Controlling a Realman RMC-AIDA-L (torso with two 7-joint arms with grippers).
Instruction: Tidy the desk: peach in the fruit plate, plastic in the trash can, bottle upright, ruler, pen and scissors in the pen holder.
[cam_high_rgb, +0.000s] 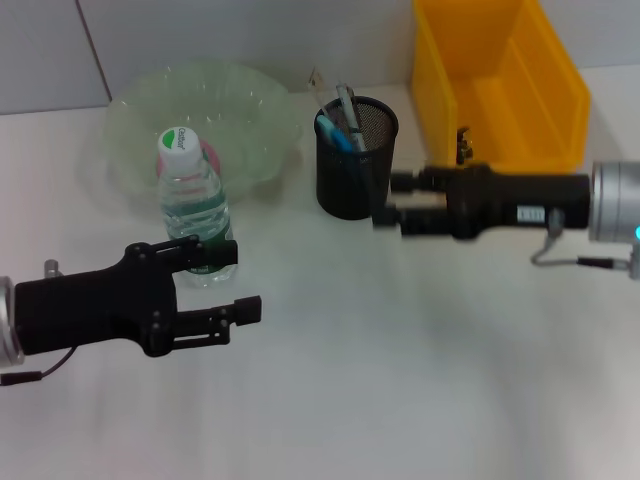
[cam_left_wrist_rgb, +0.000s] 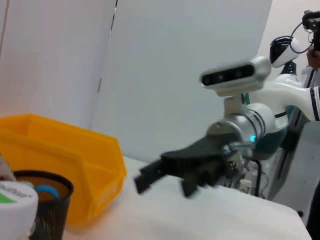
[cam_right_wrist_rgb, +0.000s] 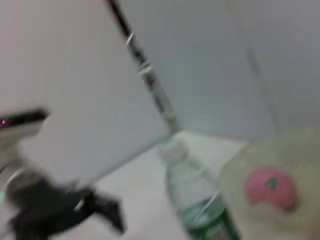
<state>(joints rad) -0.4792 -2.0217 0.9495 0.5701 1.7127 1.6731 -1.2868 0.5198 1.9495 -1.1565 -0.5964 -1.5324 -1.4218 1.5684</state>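
Bottle (cam_high_rgb: 193, 205) upright on surface (cam_high_rgb: 400, 380), in front of plate (cam_high_rgb: 250, 110) holding peach (cam_right_wrist_rgb: 270, 188). Pen holder (cam_high_rgb: 356, 160) right of plate; bin (cam_high_rgb: 500, 90) behind-right of holder.

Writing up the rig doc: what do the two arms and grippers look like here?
Both grippers are matte black, boxy bodies with straight parallel jaws. The left gripper has visible screw heads and a thin cable trailing below its silver wrist. The right gripper carries a small white label, joins a silver cylindrical wrist with a teal light, and has a grey cable looped underneath.
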